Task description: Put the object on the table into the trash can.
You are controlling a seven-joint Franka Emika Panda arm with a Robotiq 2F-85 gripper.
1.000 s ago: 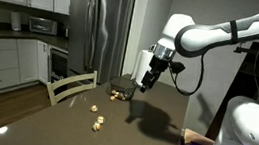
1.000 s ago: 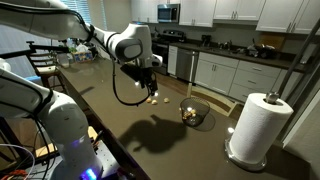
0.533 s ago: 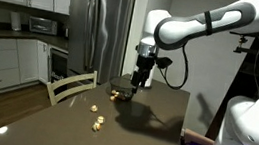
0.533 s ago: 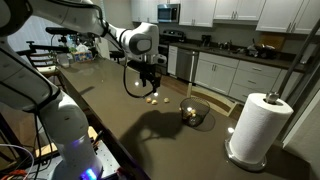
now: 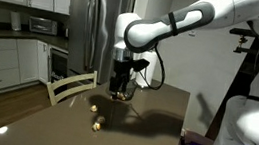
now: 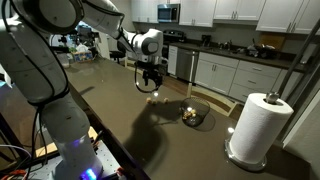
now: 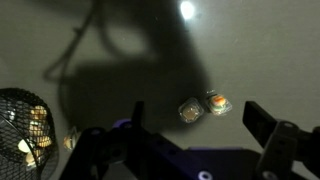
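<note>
Jaws wide apart, my claw (image 7: pixel 200 128) hovers over two crumpled scraps (image 7: pixel 191 110) on the table (image 7: pixel 265 50) — centred for a pinch, I'd say; trash can (image 7: pixel 22 125) (bits inside) sits off to its side.

The dark brown, slightly glossy table (image 6: pixel 120 128) carries a low round mesh trash can (image 6: pixel 193 113). A white paper-towel roll (image 6: pixel 258 125) stands upright on the tabletop, well apart from the can at about 4 o'clock in that exterior view. In the wrist view a greyish crumpled piece (image 7: pixel 190 110) and an orange-topped piece (image 7: pixel 217 102) lie just beside each other on bare tabletop. The trash can sits at about 8 o'clock from them, with a pale scrap (image 7: pixel 72 140) near its wall.
</note>
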